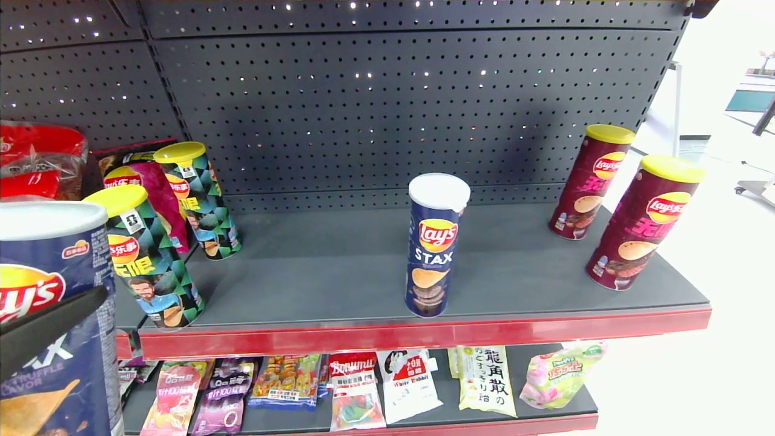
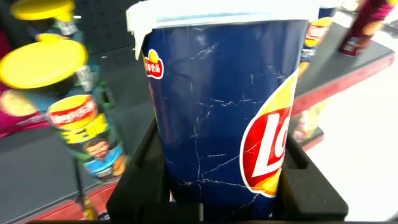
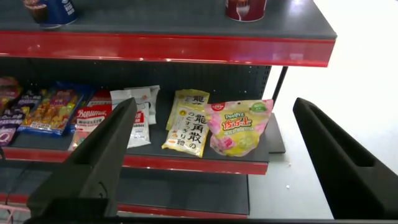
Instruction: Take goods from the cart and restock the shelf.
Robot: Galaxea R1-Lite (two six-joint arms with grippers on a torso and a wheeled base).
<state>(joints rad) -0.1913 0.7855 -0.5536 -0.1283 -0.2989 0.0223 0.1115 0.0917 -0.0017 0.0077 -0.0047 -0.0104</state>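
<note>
RESTOCK, MID-CARRY: The left hand (image 2: 224, 193) pinched a dark blue chip can (image 2: 211, 93) w/ a white lid. Its fingers (image 2: 140, 180) pressed on both sides of the can's mid-body, which was upright and off the shelf (image 1: 351, 266). The right hand (image 3: 217, 168) hung lower, spread wide and empty, facing the lower shelf (image 3: 205, 163) of snack packets (image 3: 239, 127).

Judged step: goods in the grip, placing not yet done. Nxt move prob. called for carrying the can fwd and to the right of the left hand, over the bare stretch of shelf. It would then need its base set flat before the fingers spread.

Tight spot: a green-patterned can (image 1: 145, 260) w/ a yellow lid stood just beside the left hand, a second green can (image 1: 197, 200) behind it. A knock could tip either. A matching blue can (image 1: 433, 245) stood well apart to the hand's right, a likely mate for the held one. Two maroon cans (image 1: 590, 181) stood farther off again, at the shelf's end.

Labels: the held can bore a round red-and-yellow logo, a small red badge near the rim, and white marble veins on blue. The same logo showed on the standing blue, green and maroon cans, w/ chip pictures below. The snack packets carried printed names, some in East Asian script; wording not quoted here.
</note>
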